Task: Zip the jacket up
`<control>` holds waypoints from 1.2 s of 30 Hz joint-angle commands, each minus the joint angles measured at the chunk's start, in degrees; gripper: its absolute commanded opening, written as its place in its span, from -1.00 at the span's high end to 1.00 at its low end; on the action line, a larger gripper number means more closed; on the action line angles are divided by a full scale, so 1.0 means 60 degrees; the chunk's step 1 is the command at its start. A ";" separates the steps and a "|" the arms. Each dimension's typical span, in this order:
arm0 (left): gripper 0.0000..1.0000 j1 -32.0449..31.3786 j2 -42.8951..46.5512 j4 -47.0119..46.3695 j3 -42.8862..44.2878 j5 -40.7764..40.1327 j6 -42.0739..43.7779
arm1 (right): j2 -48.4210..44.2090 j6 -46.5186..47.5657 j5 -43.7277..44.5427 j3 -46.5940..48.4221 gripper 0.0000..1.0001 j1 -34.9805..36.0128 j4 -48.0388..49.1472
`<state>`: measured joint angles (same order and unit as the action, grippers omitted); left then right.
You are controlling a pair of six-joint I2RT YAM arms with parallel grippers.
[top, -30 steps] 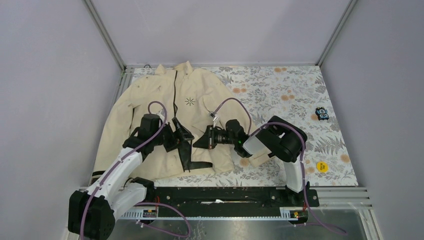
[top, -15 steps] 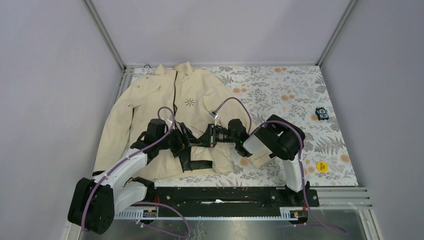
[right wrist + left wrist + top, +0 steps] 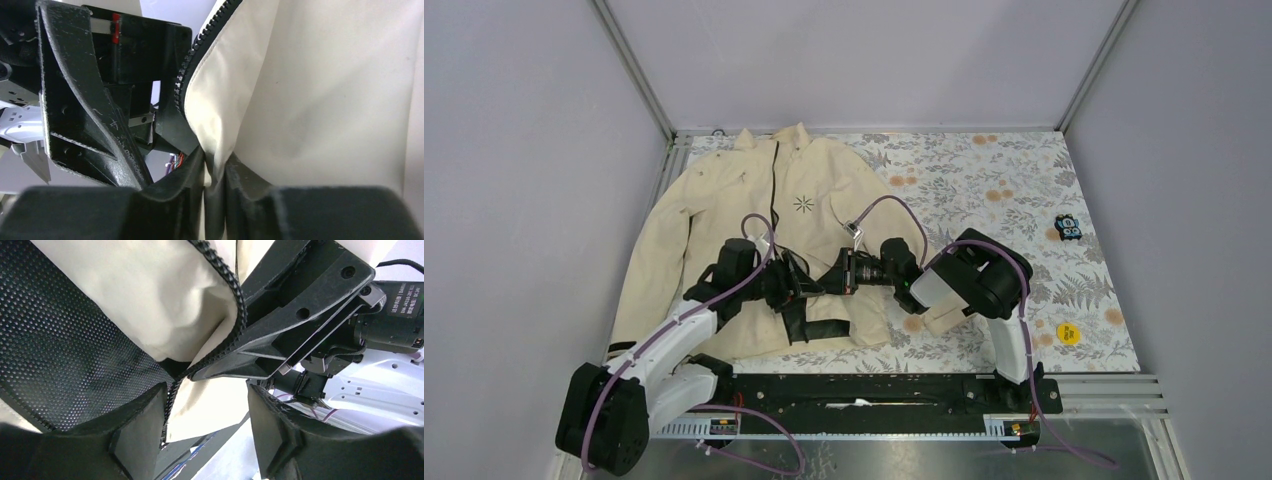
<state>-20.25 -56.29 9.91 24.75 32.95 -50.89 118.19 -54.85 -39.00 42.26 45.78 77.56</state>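
Top external view shows my left gripper [image 3: 794, 287] has swung in this past second, fingers spread wide, to meet my right gripper [image 3: 826, 283], slightly open around the jacket [image 3: 824, 180] by its zipper [image 3: 192, 47], low on the table [image 3: 984, 200], ready for joining.

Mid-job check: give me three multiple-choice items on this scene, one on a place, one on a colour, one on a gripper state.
1. Where does the jacket lie on the table?
A. Left part, collar at the far edge.
B. Right part.
C. Hanging off the near edge.
2. What colour is the round disc?
A. Red.
B. Yellow.
C. Green.
3. How is the right gripper?
A. Wide open above the table.
B. Shut on the disc.
C. Slightly open around the jacket.
1 A: the top view shows it at left. 2 B: it reads yellow. 3 C: its wrist view shows it slightly open around cream fabric.
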 commanded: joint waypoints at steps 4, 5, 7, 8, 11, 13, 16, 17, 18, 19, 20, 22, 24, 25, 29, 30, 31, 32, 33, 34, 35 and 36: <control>-0.03 -0.0053 -0.0045 -0.0043 0.0550 -0.0085 0.0075 | -0.0620 0.0528 0.0532 -0.0118 0.06 -0.0092 -0.0727; 0.00 -0.0053 -0.0095 -0.0008 0.0599 -0.0077 0.0082 | -0.0820 0.0731 0.0726 -0.0183 -0.06 -0.0112 -0.1317; 0.06 -0.0053 -0.0163 0.0140 0.0701 -0.0127 0.0089 | -0.1258 0.0964 0.1397 -0.0185 -0.24 -0.0162 -0.2713; 0.08 -0.0053 -0.0179 0.0136 0.0718 -0.0144 0.0107 | -0.1401 0.1057 0.1609 -0.0151 -0.31 -0.0183 -0.3401; 0.13 -0.0053 -0.0219 0.0126 0.0687 -0.0291 0.0242 | -0.1740 0.1193 0.1778 -0.0141 -0.45 -0.0227 -0.4401; 0.14 -0.0053 -0.0322 0.0098 0.0630 -0.0287 0.0236 | -0.2051 0.1146 0.1776 -0.0231 -0.51 -0.0222 -0.4740; 0.17 -0.0064 -0.0526 -0.0001 0.0585 -0.0226 0.0349 | -0.2725 0.1337 0.2115 -0.0619 -0.62 -0.0218 -0.5371; 0.18 -0.0067 -0.0581 -0.0025 0.0570 -0.0219 0.0409 | -0.3022 0.1503 0.2307 -0.0731 -0.65 -0.0225 -0.5769; 0.18 -0.0067 -0.0612 -0.0061 0.0532 -0.0216 0.0436 | -0.3352 0.1707 0.2572 -0.0853 -0.67 -0.0226 -0.6173; 0.20 -0.0067 -0.0632 -0.0111 0.0496 -0.0198 0.0422 | -0.3677 0.1853 0.2822 -0.0972 -0.69 -0.0213 -0.6595; 0.21 -0.0067 -0.0659 -0.0187 0.0459 -0.0141 0.0336 | -0.4012 0.1972 0.2992 -0.1112 -0.71 -0.0186 -0.6906; 0.24 -0.0074 -0.0652 -0.0620 0.0359 0.0081 0.0163 | -0.4532 0.2155 0.3197 -0.1399 -0.71 -0.0088 -0.7158; 0.26 -0.0114 -0.0638 -0.0916 0.0283 0.0181 0.0024 | -0.4910 0.2588 0.3444 -0.1639 -0.71 0.0172 -0.7179; 0.27 -0.0136 -0.0637 -0.1040 0.0253 0.0229 -0.0027 | -0.5031 0.2866 0.3698 -0.1635 -0.71 0.0362 -0.7288; 0.32 -0.0187 -0.0710 -0.1139 0.0273 0.0337 -0.0141 | -0.4998 0.3889 0.4521 -0.1293 -0.75 0.1349 -0.7403; 0.33 -0.0209 -0.0690 -0.1139 0.0293 0.0338 -0.0145 | -0.4969 0.4080 0.4671 -0.1260 -0.77 0.1518 -0.7250; 0.33 -0.0244 -0.0673 -0.1136 0.0311 0.0318 -0.0144 | -0.4941 0.4268 0.4833 -0.1223 -0.79 0.1625 -0.7152; 0.33 -0.0274 -0.0662 -0.1139 0.0313 0.0294 -0.0145 | -0.4923 0.4336 0.4988 -0.1227 -0.82 0.1664 -0.7043; 0.34 -0.0306 -0.0684 -0.1139 0.0313 0.0260 -0.0157 | -0.4906 0.4401 0.5030 -0.1243 -0.84 0.1671 -0.6918; 0.34 -0.0339 -0.0726 -0.1136 0.0320 0.0251 -0.0180 | -0.4904 0.4495 0.5004 -0.1211 -0.86 0.1672 -0.6869; 0.35 -0.0376 -0.0795 -0.1139 0.0347 0.0269 -0.0201 | -0.4926 0.4529 0.4982 -0.1191 -0.87 0.1672 -0.6852; 0.36 -0.0401 -0.0842 -0.1132 0.0387 0.0295 -0.0195 | -0.4943 0.4566 0.4958 -0.1216 -0.88 0.1685 -0.6780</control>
<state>-21.89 -60.53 6.17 26.57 33.45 -51.40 89.06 -31.90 -12.88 32.95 55.88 34.26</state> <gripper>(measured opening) 0.327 0.929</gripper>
